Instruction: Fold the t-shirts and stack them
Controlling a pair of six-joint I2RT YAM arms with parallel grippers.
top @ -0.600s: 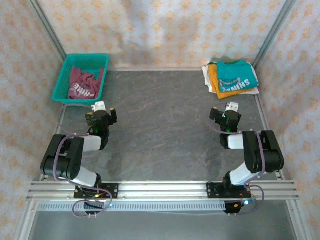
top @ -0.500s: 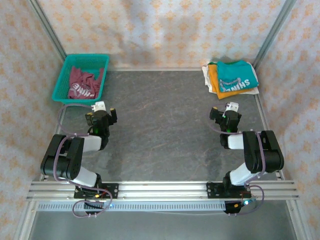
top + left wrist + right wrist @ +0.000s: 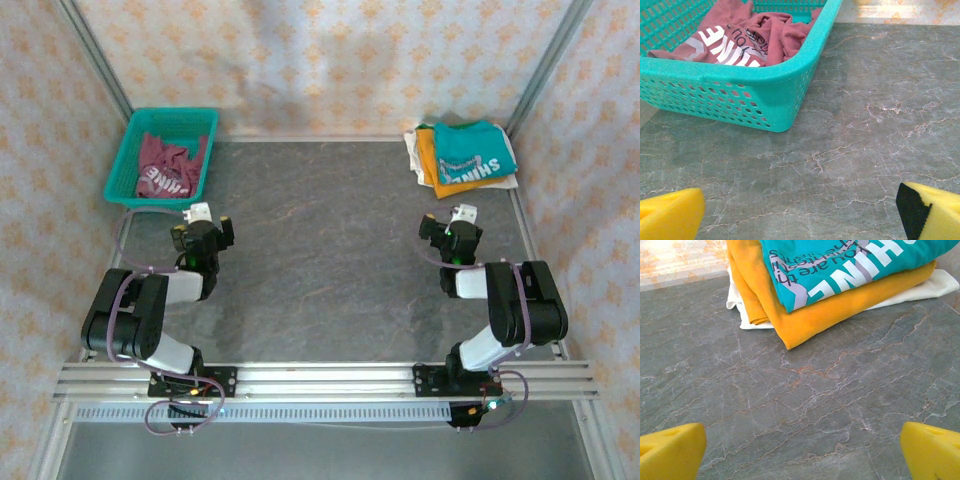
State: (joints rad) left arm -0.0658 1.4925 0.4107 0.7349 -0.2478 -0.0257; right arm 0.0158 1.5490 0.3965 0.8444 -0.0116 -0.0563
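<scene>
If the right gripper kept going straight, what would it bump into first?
Most likely the stack of folded t-shirts, at the near corner of the orange-yellow t-shirt. Only bare table lies between it and the open right gripper, though depth is unclear.

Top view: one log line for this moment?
maroon t-shirt: crumpled in basket | folded stack: teal/orange/cream | left claw: open, empty | right claw: open, empty

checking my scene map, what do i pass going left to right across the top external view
teal plastic mesh basket holding a crumpled maroon t-shirt → left gripper → folded stack of teal, orange-yellow and cream t-shirts
</scene>
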